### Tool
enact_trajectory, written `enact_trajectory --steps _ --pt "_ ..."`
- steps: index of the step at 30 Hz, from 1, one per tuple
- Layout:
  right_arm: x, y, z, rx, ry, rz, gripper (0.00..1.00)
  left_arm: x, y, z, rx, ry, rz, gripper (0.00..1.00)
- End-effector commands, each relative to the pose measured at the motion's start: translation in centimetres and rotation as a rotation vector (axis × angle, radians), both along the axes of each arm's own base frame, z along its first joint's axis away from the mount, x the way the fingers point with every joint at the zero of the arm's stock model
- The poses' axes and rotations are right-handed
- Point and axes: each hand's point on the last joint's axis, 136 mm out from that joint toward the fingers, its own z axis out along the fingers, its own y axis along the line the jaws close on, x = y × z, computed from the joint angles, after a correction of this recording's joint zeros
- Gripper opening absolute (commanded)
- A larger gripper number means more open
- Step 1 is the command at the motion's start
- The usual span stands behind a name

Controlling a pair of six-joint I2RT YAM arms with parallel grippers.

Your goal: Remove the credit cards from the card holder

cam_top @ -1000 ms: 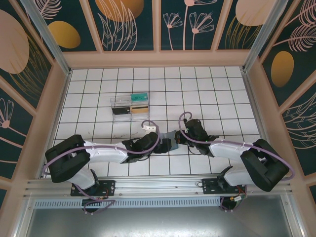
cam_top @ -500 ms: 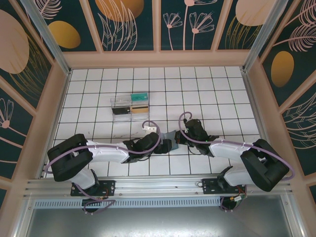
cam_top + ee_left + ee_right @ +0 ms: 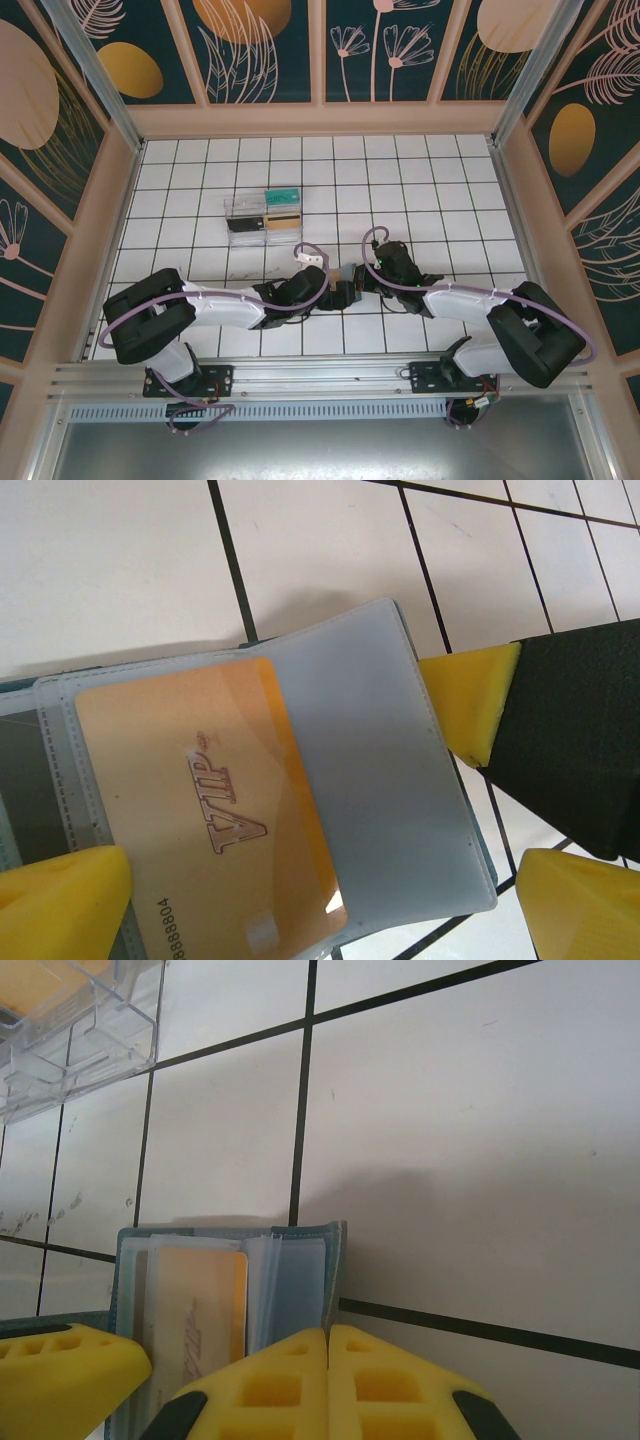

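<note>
White tiled table [image 3: 400,170], floral walls [image 3: 262,45], card holder [image 3: 380,780]

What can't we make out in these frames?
- Top external: card holder mostly under the left tool and right tool; pockets hidden.
- Left wrist: orange card, number cut off by the bottom edge.
- Right wrist: clear box cropped by the top-left corner, blurred; contents unreadable.
- Right wrist: whether the shut right tool pinches the holder or only touches it.

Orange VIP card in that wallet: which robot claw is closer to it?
Left. The open left gripper straddles the orange card, with one finger at its corner. The right gripper is shut on the card holder at its outer edge, beyond the card's sleeve.
</note>
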Motion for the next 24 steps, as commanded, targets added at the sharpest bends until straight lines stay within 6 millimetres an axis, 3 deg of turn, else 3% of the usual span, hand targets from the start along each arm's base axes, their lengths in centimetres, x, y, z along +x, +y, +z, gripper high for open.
enact_trajectory --steps 1,2,6,13,19,24 --pt "-0.4 0.1 -0.4 0.002 0.013 0.017 0.01 -0.3 -0.5 0.4 -0.004 0.01 -0.024 0.99" --pt "-0.4 0.0 -0.4 -0.002 0.013 0.014 0.03 -0.2 -0.3 0.5 0.0 0.005 -0.021 0.99" --pt "0.1 -0.9 -0.3 -0.022 0.006 -0.033 0.31 -0.2 -0.2 0.4 0.01 0.003 -0.019 0.99" --pt "1.1 -2.6 3.1 -0.002 -0.092 -0.096 0.53 -0.4 0.0 -0.3 0.024 0.018 -0.022 0.99" --pt "0.8 -1.5 4.0 0.065 -0.092 -0.037 0.52 0.1 0.5 0.4 0.03 -0.005 0.009 0.99" --pt "0.4 0.0 5.1 0.133 -0.096 0.025 0.32 0.6 2.9 1.8 0.042 -0.052 0.093 0.95"
